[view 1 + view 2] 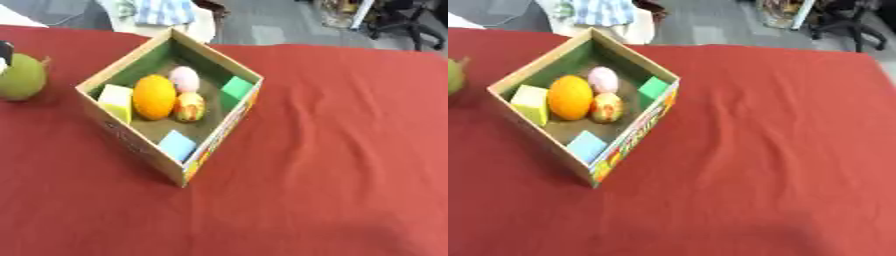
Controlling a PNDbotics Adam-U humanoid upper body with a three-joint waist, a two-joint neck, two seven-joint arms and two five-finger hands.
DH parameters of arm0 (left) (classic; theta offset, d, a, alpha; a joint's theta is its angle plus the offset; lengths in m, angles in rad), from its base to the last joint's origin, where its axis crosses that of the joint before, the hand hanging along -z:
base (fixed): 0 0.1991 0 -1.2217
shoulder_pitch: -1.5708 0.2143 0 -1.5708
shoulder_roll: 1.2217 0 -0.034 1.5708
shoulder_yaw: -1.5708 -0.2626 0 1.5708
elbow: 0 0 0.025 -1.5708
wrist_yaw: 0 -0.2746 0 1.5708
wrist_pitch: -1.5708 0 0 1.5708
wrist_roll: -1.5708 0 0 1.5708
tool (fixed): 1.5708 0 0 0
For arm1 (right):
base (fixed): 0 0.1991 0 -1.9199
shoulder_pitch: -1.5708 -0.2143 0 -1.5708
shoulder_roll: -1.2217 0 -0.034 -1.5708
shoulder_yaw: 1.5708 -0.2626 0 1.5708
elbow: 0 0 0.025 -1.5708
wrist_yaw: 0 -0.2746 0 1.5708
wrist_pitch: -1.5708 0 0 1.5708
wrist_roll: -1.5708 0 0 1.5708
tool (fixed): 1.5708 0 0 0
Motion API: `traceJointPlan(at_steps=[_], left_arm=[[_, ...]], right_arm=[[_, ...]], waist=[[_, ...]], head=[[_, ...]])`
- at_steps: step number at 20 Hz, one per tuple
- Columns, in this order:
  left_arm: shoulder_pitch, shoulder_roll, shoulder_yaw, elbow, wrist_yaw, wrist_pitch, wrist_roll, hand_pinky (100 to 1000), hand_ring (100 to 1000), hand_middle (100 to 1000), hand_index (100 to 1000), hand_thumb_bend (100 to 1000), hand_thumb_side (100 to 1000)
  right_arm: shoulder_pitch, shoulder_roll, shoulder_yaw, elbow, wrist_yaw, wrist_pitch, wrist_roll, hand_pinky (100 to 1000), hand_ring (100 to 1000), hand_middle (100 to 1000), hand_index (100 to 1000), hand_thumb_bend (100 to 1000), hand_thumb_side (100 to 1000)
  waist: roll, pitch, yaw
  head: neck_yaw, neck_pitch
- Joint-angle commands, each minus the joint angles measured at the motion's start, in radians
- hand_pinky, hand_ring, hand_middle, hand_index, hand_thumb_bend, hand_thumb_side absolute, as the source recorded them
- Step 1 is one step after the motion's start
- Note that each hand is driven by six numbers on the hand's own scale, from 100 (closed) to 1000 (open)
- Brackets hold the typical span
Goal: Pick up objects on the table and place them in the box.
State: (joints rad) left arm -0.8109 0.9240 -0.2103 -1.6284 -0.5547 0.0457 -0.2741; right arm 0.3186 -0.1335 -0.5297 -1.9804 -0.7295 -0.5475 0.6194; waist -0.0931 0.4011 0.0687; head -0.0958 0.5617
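An open cardboard box (140, 145) sits toward the far left of the red table (332, 150), holding an orange (154, 96), a pink egg shape (184, 78), a mottled fruit (190, 107) and yellow (115, 101), green (236, 87) and blue (178, 145) blocks. A green round fruit (21, 77) lies at the table's left edge, with something dark (5, 50) touching its top; whether that is a hand, and how any fingers stand, cannot be told.

An orange ball (154, 96), pink egg (184, 78) and coloured blocks (178, 144) are being held in the open cardboard box (131, 142), a green fruit (21, 77) lying apart at its left.
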Motion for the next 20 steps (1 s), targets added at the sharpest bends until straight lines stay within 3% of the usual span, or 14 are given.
traceJointPlan(at_steps=[1, 7, 11, 14, 20], left_arm=[[-0.010, 0.039, 0.018, 0.010, -0.011, -0.009, -0.005, 921, 953, 902, 966, 100, 279], [-0.016, 0.033, 0.016, 0.047, -0.076, -0.014, -0.034, 941, 972, 906, 967, 100, 381], [-0.020, 0.025, 0.015, 0.080, -0.132, -0.009, -0.054, 955, 980, 909, 970, 100, 525], [-0.022, 0.022, 0.016, 0.093, -0.150, -0.018, -0.067, 961, 986, 912, 973, 100, 585], [-0.028, 0.022, 0.022, 0.125, -0.200, 0.006, -0.080, 969, 997, 924, 987, 108, 550]], right_arm=[[0.002, -0.010, -0.012, -0.020, 0.008, -0.287, 0.288, 1000, 100, 673, 768, 100, 525], [-0.005, -0.014, -0.016, -0.020, 0.003, -0.285, 0.288, 1000, 100, 672, 766, 100, 525], [-0.009, -0.006, -0.018, -0.020, 0.008, -0.285, 0.288, 1000, 100, 671, 766, 100, 525], [-0.012, 0.001, -0.019, -0.020, 0.015, -0.284, 0.288, 1000, 100, 671, 765, 100, 525], [-0.014, 0.013, -0.013, -0.020, 0.030, -0.292, 0.288, 1000, 100, 670, 762, 100, 525]], waist=[[0.021, -0.001, -0.005], [0.021, 0.010, -0.018], [0.021, 0.019, -0.026], [0.018, 0.026, -0.025], [-0.003, 0.036, 0.002]], head=[[0.026, -0.001], [0.056, 0.000], [0.060, -0.007], [0.058, -0.013], [0.052, -0.024]])
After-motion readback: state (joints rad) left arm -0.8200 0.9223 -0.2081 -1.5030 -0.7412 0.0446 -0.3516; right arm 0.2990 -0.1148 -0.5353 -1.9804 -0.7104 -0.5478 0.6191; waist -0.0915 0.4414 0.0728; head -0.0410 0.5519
